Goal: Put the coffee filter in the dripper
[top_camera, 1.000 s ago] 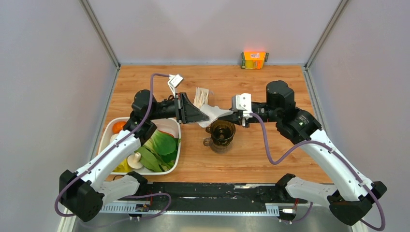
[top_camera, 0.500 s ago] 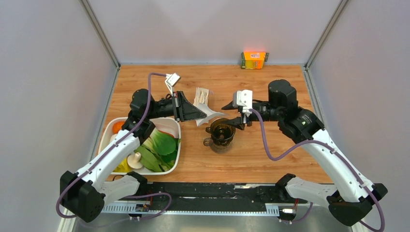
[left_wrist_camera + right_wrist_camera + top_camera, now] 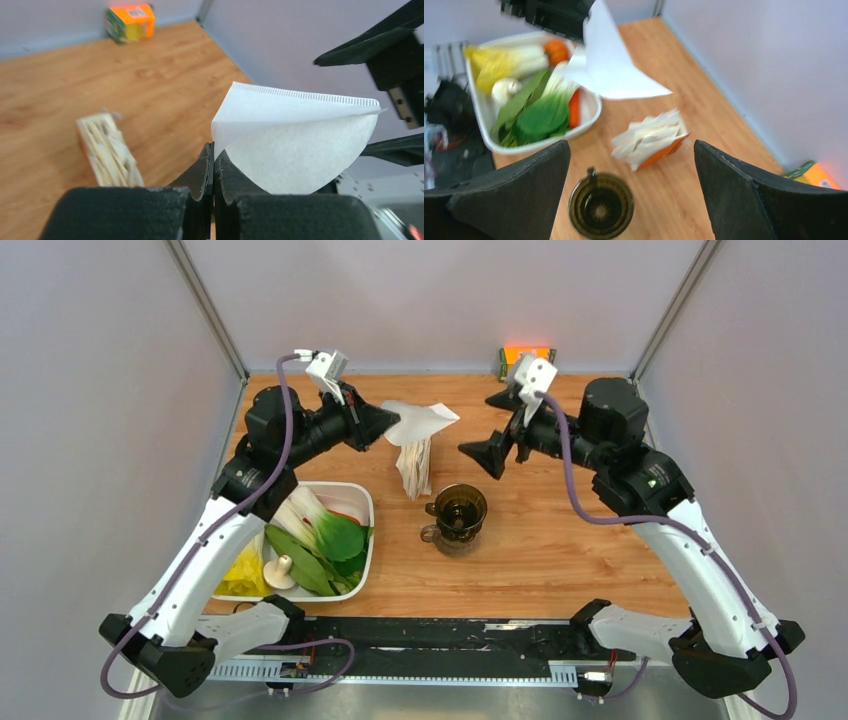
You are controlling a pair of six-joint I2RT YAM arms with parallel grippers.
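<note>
A white paper coffee filter (image 3: pixel 420 422) hangs in the air above the table's back middle, pinched at one corner by my left gripper (image 3: pixel 390 422), which is shut on it. In the left wrist view the filter (image 3: pixel 295 145) fans out to the right of the closed gripper (image 3: pixel 214 150). The dark brown dripper (image 3: pixel 460 515) stands on the wood, nearer and right of the filter. My right gripper (image 3: pixel 493 427) is wide open, raised right of the filter and apart from it. Its wrist view shows the dripper (image 3: pixel 601 206) below the gripper (image 3: pixel 630 145) and the filter (image 3: pixel 611 65) beyond.
A packet of cream filters (image 3: pixel 415 465) lies under the held filter, just behind the dripper. A white tray (image 3: pixel 368 540) of vegetables sits at the left. An orange box (image 3: pixel 527 355) stands at the back wall.
The right gripper let go of the filter, opened wide and lifted back to the right. The left arm rose and drew back left, carrying the filter up.
</note>
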